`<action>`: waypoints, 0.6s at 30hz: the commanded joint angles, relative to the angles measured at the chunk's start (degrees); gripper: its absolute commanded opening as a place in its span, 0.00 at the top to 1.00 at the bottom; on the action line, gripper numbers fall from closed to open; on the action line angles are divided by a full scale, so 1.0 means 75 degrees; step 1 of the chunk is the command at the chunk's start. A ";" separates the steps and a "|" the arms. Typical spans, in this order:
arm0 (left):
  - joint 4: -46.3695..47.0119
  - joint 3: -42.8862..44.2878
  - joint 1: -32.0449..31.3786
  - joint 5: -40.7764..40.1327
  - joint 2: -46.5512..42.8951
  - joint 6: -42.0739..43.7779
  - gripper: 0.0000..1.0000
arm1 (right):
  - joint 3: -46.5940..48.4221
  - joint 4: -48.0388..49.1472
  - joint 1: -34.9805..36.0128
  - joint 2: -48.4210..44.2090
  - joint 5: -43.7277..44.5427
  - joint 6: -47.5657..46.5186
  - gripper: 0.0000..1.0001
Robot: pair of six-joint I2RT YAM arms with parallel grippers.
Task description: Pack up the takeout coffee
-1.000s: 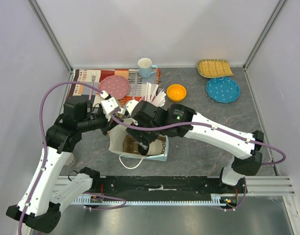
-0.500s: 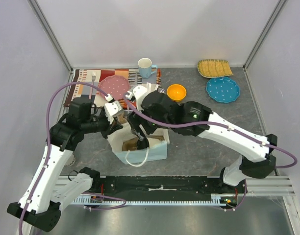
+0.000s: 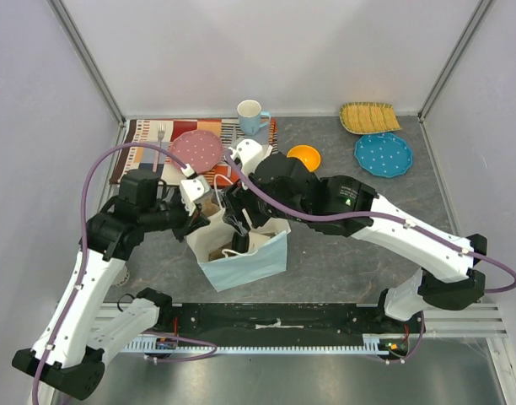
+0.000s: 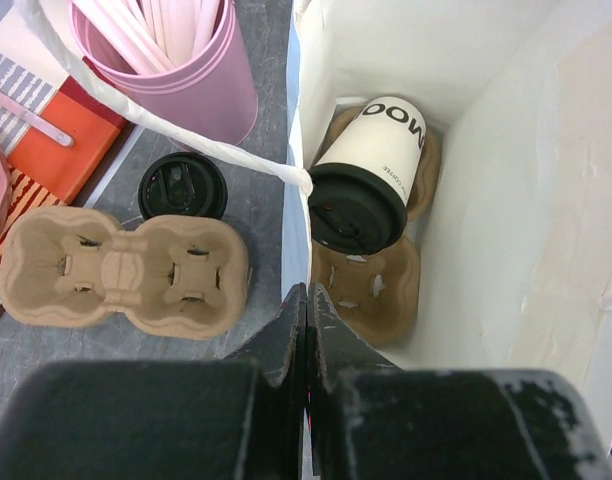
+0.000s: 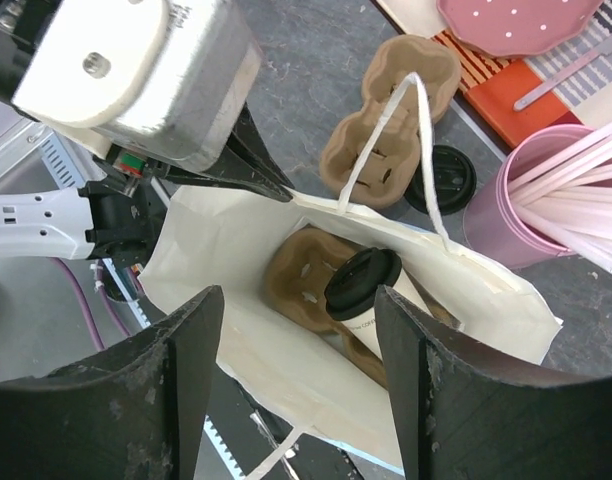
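Jaws of the left gripper [image 4: 306, 312] pinch shut on the paper bag [image 4: 526, 200] at its rim; the right gripper [image 5: 298, 300] hangs above with jaws wide and empty. Inside, the takeout coffee [image 4: 371, 165] leans on a cardboard carrier [image 4: 361, 290] — packing isn't done yet, setting the cup upright in it remains.

The left arm bends inward, the left gripper [image 4: 306, 300] pinched tight (no gap between its fingers). The right arm stretches across, the right gripper [image 5: 298, 296] pointing down, jaws wide apart.

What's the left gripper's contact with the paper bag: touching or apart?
Touching. In the left wrist view, the left gripper is shut on the rim of the paper bag, whose edge runs straight in between the closed fingers.
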 commanded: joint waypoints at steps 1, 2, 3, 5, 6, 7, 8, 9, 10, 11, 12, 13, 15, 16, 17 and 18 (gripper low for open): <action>-0.0043 0.0073 -0.0013 0.0143 -0.0177 -0.0048 0.98 | -0.0160 0.0131 0.0108 0.0077 0.0210 0.0253 0.33; -0.0032 0.0062 -0.0013 0.0167 -0.0201 -0.0048 0.98 | -0.0172 -0.0067 0.0167 0.0124 0.0373 0.0288 0.34; -0.0032 0.0073 -0.0013 0.0191 -0.0259 -0.0059 0.98 | -0.0160 -0.0173 0.0237 0.0241 0.0467 0.0289 0.34; -0.0008 0.0085 -0.0013 0.0214 -0.0318 -0.0060 0.98 | -0.0172 -0.0500 0.0483 0.0323 0.0666 0.0370 0.35; 0.0003 0.0073 -0.0013 0.0226 -0.0353 -0.0002 0.98 | -0.0195 -0.0606 0.0542 0.0405 0.0888 0.0429 0.35; 0.0073 0.0062 -0.0013 0.0226 -0.0469 -0.0001 0.98 | -0.0230 -0.0689 0.0635 0.0429 0.0983 0.0487 0.35; 0.0132 0.0050 -0.0013 0.0203 -0.0540 -0.0001 0.98 | -0.0288 -0.0782 0.0671 0.0441 0.1030 0.0569 0.35; 0.0214 0.0038 -0.0013 0.0191 -0.0611 0.0034 0.98 | -0.0451 -0.0807 0.0718 0.0418 0.1135 0.0616 0.36; 0.0307 0.0026 -0.0013 0.0179 -0.0774 0.0069 0.98 | -0.0569 -0.0818 0.0799 0.0406 0.1206 0.0629 0.36; 0.0447 0.0015 -0.0013 0.0202 -0.0856 0.0093 0.98 | -0.0802 -0.0865 0.0835 0.0383 0.1241 0.0663 0.36; 0.0530 0.0003 -0.0013 0.0249 -0.0962 0.0186 0.98 | -0.0909 -0.0877 0.0870 0.0336 0.1334 0.0745 0.37; 0.0589 -0.0020 -0.0013 0.0389 -0.1044 0.0210 0.98 | -0.1014 -0.0865 0.0963 0.0312 0.1440 0.0781 0.38; 0.0718 -0.0079 -0.0013 0.0588 -0.1313 0.0280 0.98 | -0.1296 -0.0877 0.1128 0.0277 0.1674 0.0874 0.38; 0.0742 -0.0172 -0.0013 0.0775 -0.1407 0.0269 0.98 | -0.1366 -0.0877 0.1372 0.0289 0.1988 0.0910 0.39; 0.0788 -0.0219 -0.0013 0.0858 -0.1582 0.0222 0.98 | -0.1483 -0.0865 0.1514 0.0289 0.2177 0.0933 0.39; 0.0812 -0.0336 -0.0013 0.0928 -0.1665 0.0129 0.98 | -0.1542 -0.0854 0.1654 0.0347 0.2376 0.1038 0.40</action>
